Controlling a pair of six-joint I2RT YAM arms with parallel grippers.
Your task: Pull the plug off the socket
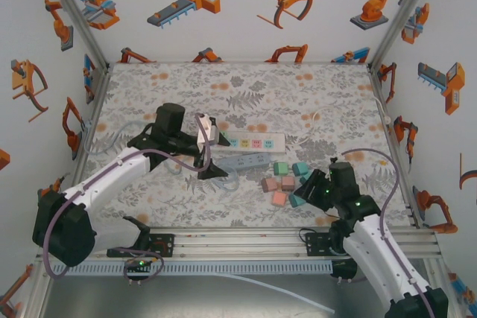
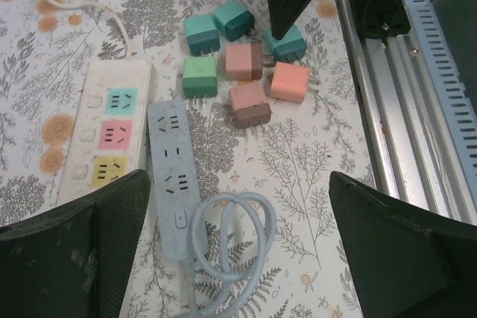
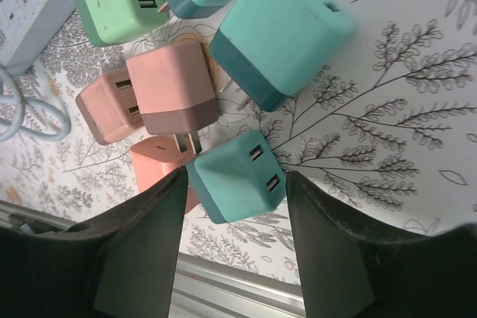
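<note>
So the teal plug (image 3: 235, 176) is lying loose on the table (image 3: 395, 154), at the rail-side edge of the pile of plugs (image 2: 242, 65), well apart from the grey strip (image 2: 170, 176) and white strip (image 2: 104, 135). The right hand (image 3: 237, 182) is bracketing it, one finger on each side, and I can't tell if it's pinching. The left hand (image 2: 238, 180) is hanging wide open over the strips. I'm guessing it's light, hard, slick plastic, so I'd be squeezing the flat sides, not the prongs. It's looking like a rounded teal cube with two USB slots

Plug cluster (image 1: 288, 182) crowds right side, open tabletop (image 1: 223, 87) behind power strips (image 1: 257, 141)
</note>
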